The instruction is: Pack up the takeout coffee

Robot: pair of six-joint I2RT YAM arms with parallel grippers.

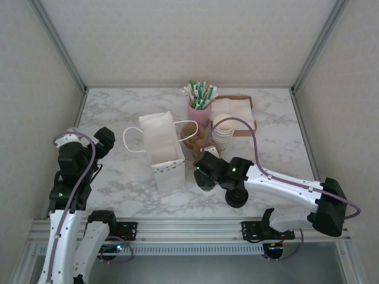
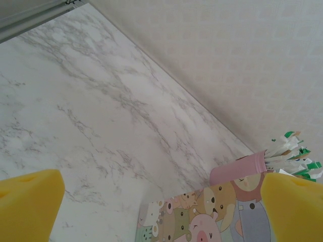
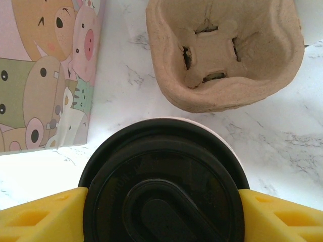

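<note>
A brown moulded-pulp cup carrier [image 3: 227,55] lies on the marble just beyond my right gripper [image 3: 164,201]. From above, the carrier [image 1: 198,141] sits right of the white paper bag [image 1: 164,151]. My right gripper [image 1: 204,173] has its yellow fingers [image 3: 40,217] pressed against both sides of the takeout coffee, a cup with a round black lid [image 3: 164,181], in front of the carrier and beside the bag's cartoon-printed side [image 3: 45,75]. My left gripper [image 1: 105,139] hangs open and empty, left of the bag. Between its fingers [image 2: 161,201] I see bare marble and the bag's printed side [image 2: 212,217].
A pink holder of green-and-white straws [image 1: 199,112] stands behind the bag, with a stack of cream paper cups [image 1: 223,133] and a brown tray of napkins [image 1: 240,112] to its right. The bag's string handle [image 1: 133,142] trails left. Walls enclose the table on three sides.
</note>
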